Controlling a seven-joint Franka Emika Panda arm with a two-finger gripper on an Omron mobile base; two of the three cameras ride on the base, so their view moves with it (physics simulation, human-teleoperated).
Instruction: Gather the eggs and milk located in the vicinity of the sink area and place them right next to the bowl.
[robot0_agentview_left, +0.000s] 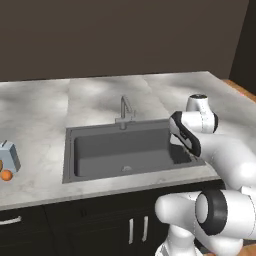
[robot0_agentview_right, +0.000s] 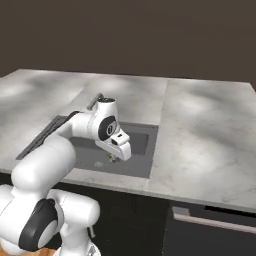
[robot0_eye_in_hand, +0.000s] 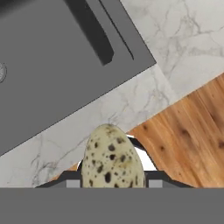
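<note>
A pale cream egg (robot0_eye_in_hand: 111, 155) with dark speckles sits upright between my fingertips (robot0_eye_in_hand: 72, 181) in the hand view, and my gripper (robot0_eye_in_hand: 113, 183) is shut on it. In the right base view the gripper (robot0_agentview_right: 114, 158) hangs over the near right corner of the dark grey sink (robot0_agentview_right: 142, 142). Far to the left on the counter stands the light blue milk carton (robot0_agentview_left: 9, 156), with the orange-brown egg (robot0_agentview_left: 6, 175) just in front of it. The bowl is almost out of view.
The sink (robot0_agentview_left: 120, 152) has a slim metal tap (robot0_agentview_left: 125, 111) at its back rim. Marble counter (robot0_agentview_right: 210, 140) stretches wide to the right of the basin. Below the gripper the counter's front edge drops to wooden floor (robot0_eye_in_hand: 188, 140). Dark cabinets (robot0_agentview_left: 100, 225) run under the counter.
</note>
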